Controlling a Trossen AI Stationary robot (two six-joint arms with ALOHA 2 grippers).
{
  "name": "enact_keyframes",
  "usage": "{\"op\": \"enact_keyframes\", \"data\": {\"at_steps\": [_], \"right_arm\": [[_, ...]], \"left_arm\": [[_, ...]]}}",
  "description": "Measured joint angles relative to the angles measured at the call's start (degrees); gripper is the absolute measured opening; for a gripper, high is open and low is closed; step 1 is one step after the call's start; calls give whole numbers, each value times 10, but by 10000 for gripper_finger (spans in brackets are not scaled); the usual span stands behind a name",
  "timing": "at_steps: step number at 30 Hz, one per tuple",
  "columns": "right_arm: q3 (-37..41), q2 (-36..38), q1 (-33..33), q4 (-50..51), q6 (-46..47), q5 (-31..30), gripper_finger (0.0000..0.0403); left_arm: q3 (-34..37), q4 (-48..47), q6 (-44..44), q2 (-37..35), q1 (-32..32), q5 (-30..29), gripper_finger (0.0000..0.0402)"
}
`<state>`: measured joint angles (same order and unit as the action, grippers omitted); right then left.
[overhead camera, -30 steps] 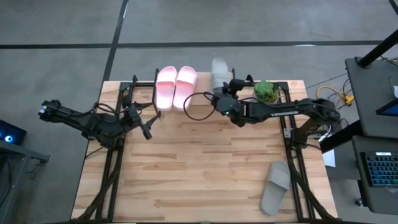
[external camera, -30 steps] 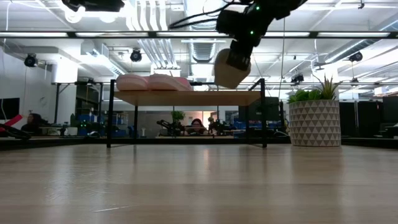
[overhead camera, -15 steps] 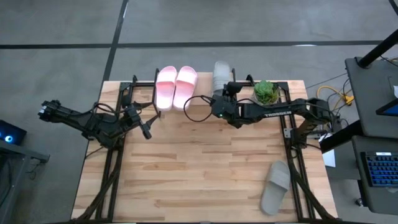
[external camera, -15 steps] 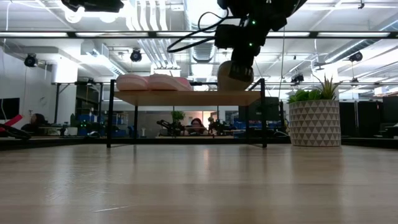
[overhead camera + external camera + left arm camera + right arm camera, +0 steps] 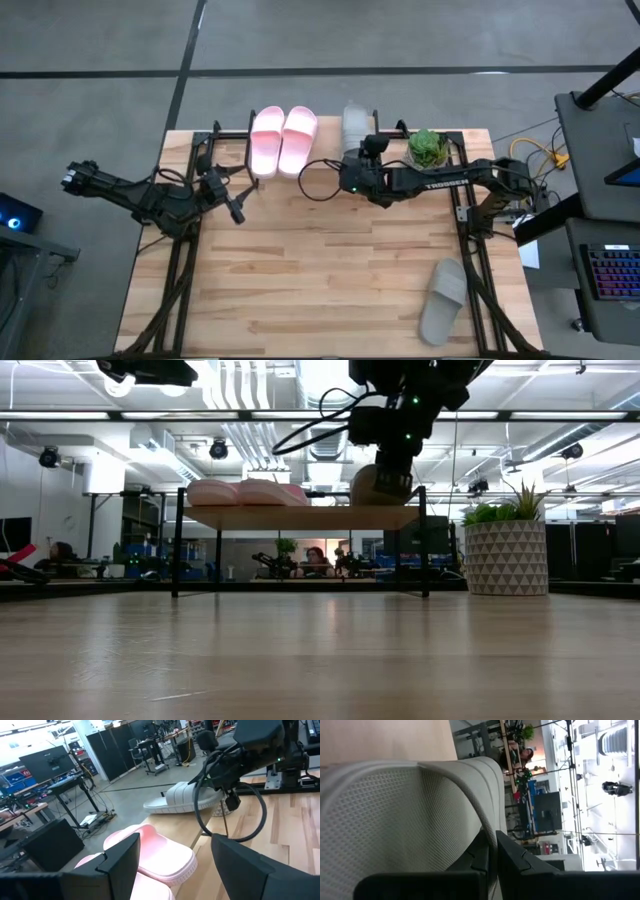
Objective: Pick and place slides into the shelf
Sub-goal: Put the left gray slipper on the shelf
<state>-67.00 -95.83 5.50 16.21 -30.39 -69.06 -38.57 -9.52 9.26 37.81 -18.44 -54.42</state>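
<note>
The right gripper (image 5: 357, 160) was clamped on the strap of a grey slide (image 5: 354, 125), a ribbed, mesh-textured foam sandal resting on the shelf (image 5: 300, 517) beside the pink pair (image 5: 283, 138). The second grey slide (image 5: 442, 298) lay on the tabletop (image 5: 320, 280), well apart. The left gripper (image 5: 237, 208) waited nearby, fingers apart.

Potted plant (image 5: 428, 147) stands at the desk's (image 5: 320, 290) far right corner. A keyboard (image 5: 612, 272) lies beyond the desk's right edge.

Grey slide (image 5: 187, 797) on shelf (image 5: 165, 822), apparently held by right tool (image 5: 227, 795).
</note>
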Motion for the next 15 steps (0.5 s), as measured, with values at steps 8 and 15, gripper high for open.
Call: {"op": "enact_keyframes", "data": {"at_steps": [8, 15], "right_arm": [[0, 0, -13, 12, 4, -5, 9], [0, 0, -22, 30, 4, -15, 9]], "left_arm": [[1, 0, 0, -8, 0, -1, 228], [4, 1, 0, -11, 0, -1, 228]]}}
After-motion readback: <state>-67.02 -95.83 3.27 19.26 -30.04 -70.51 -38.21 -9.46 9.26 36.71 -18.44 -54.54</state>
